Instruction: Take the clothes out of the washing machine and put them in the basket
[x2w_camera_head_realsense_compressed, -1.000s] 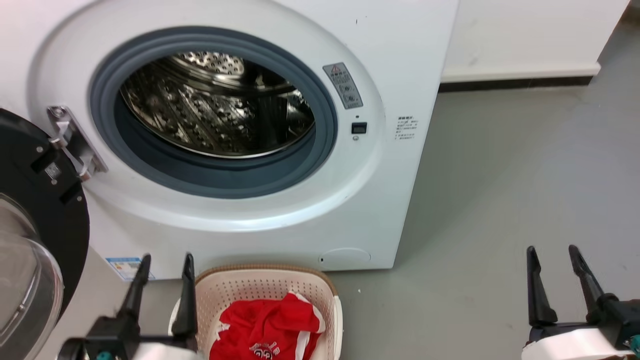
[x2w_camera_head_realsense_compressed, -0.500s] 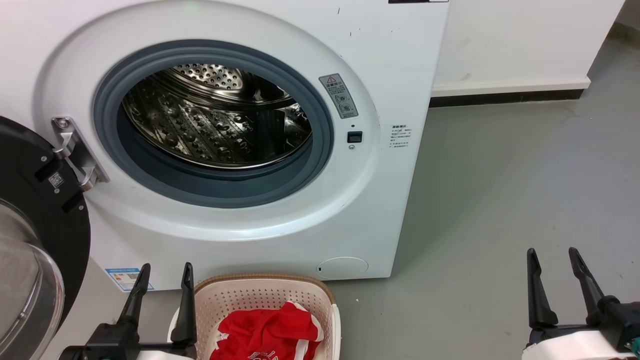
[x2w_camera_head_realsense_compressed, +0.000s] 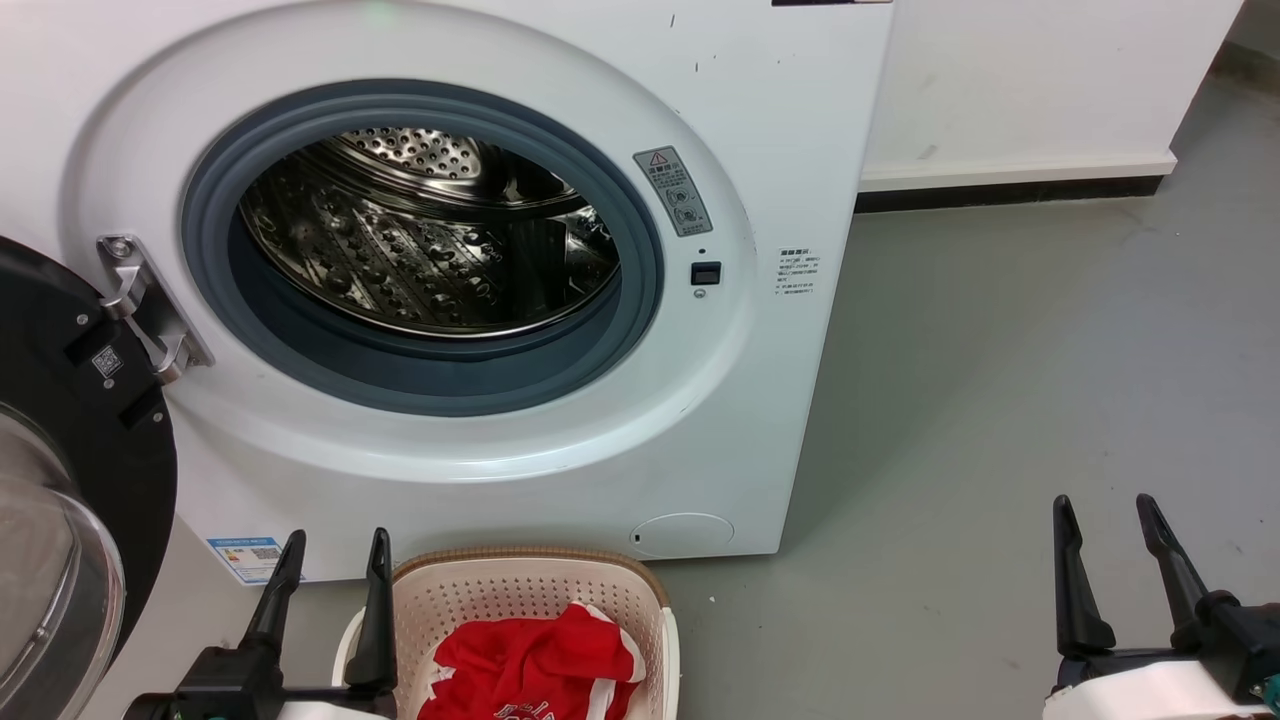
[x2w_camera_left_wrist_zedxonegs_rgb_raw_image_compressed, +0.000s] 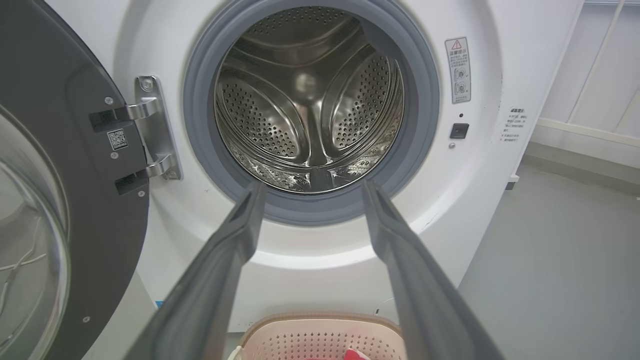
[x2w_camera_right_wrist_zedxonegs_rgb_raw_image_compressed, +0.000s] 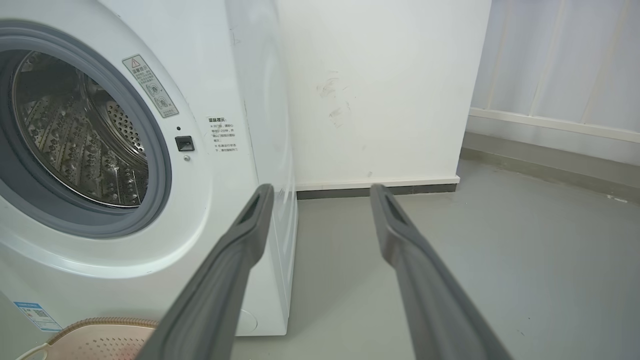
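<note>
Head view, laundry corner, stock as it stands.

Item: large white front-loading washing machine (x2w_camera_head_realsense_compressed: 780, 150), black-rimmed glass door (x2w_camera_head_realsense_compressed: 90, 400) swung wide to the robot's left. Perforated steel drum (x2w_camera_head_realsense_compressed: 430, 240): bare metal wherever I can see into it, from the head and from the left wrist alike. No cloth noted.

Item: small cream perforated plastic basket (x2w_camera_head_realsense_compressed: 530, 585) with brown woven-look rim, on the grey floor (x2w_camera_head_realsense_compressed: 1000, 400) just before the machine. Contents: bright red garment with white bands and dark lettering (x2w_camera_head_realsense_compressed: 530, 665), bunched inside, partly cut off at the picture's lower edge.

Item: left tool (x2w_camera_head_realsense_compressed: 337, 535), fingers spread, nothing between them, just beside the basket's left rim.

Item: right tool (x2w_camera_head_realsense_compressed: 1102, 498), fingers likewise spread and empty, well apart to the right over bare floor.

Change over the last second: the camera has tipped up a little, so the scene sits lower. Machine, basket, garment and both tools keep their places.

Judgement: unloading looks finished or nearly so. The drum's near bottom, partly behind the grey gasket (x2w_camera_head_realsense_compressed: 400, 375), merits a last check.
</note>
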